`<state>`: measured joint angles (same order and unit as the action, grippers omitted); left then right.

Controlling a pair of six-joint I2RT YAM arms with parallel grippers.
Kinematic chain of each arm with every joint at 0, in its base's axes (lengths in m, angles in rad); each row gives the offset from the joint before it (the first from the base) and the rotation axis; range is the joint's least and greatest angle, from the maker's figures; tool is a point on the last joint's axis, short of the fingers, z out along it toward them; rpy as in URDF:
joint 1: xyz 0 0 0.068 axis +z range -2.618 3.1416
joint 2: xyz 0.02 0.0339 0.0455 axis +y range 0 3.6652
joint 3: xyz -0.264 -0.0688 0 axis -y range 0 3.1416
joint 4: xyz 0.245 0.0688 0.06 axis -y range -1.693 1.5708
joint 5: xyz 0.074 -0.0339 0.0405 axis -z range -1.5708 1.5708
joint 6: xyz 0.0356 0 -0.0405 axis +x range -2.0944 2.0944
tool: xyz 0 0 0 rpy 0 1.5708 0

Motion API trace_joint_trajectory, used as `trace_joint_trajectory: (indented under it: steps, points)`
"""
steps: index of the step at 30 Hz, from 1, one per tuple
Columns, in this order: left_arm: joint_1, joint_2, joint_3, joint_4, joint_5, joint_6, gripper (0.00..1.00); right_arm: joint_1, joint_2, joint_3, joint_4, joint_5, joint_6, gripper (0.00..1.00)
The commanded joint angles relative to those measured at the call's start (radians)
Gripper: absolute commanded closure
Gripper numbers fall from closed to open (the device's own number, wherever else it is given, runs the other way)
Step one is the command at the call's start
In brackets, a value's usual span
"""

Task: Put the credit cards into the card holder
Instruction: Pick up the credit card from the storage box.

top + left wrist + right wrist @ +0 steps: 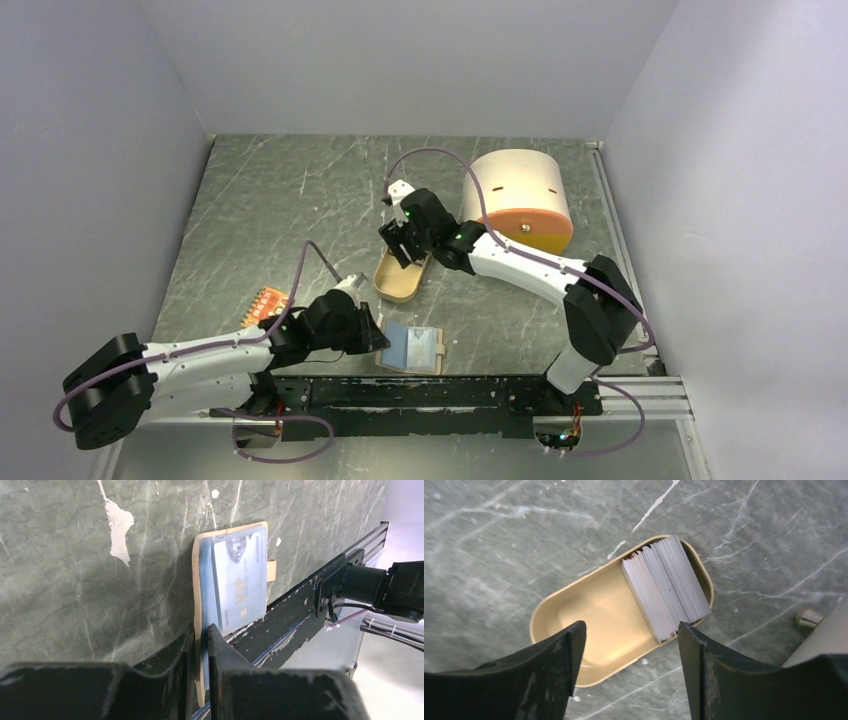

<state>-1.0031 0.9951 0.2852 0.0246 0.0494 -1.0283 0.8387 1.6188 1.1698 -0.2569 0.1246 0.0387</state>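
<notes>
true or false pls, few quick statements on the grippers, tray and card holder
1. The right gripper hangs open over the tray. True.
2. The tray is empty. False: a stack of cards stands at one end.
3. The left gripper is pinching the edge of the card holder. True.
4. The card holder lies in the tray. False: it lies on the table, apart from the tray.
5. The right gripper holds the orange dotted piece. False: it lies on the table by the left arm.
</notes>
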Motion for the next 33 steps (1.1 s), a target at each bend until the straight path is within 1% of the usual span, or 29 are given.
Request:
trace_joint_trajectory:
  steps: [1,5,12,17,24,27,33]
  points:
    - [-0.003,-0.043,-0.004,-0.05,-0.02,-0.005,0.83,-0.004,0.055,0.033,-0.001,0.017,-0.19,0.26]
    - [-0.003,-0.09,-0.016,-0.083,-0.045,-0.02,0.82,-0.003,0.111,0.047,0.017,0.071,-0.249,0.21]
    - [-0.002,-0.109,-0.007,-0.137,-0.068,-0.023,0.81,-0.001,0.189,0.065,0.048,0.152,-0.317,0.2]
    - [-0.002,-0.095,-0.002,-0.133,-0.061,-0.019,0.82,0.0,0.218,0.047,0.091,0.184,-0.35,0.2]
    - [-0.002,-0.074,0.005,-0.129,-0.05,-0.016,0.83,0.006,0.266,0.06,0.128,0.285,-0.36,0.2]
    - [-0.002,-0.08,0.001,-0.128,-0.055,-0.018,0.82,0.009,0.267,0.056,0.143,0.324,-0.368,0.21]
    - [-0.002,-0.086,-0.003,-0.131,-0.058,-0.026,0.82,0.01,0.257,0.074,0.123,0.341,-0.365,0.28]
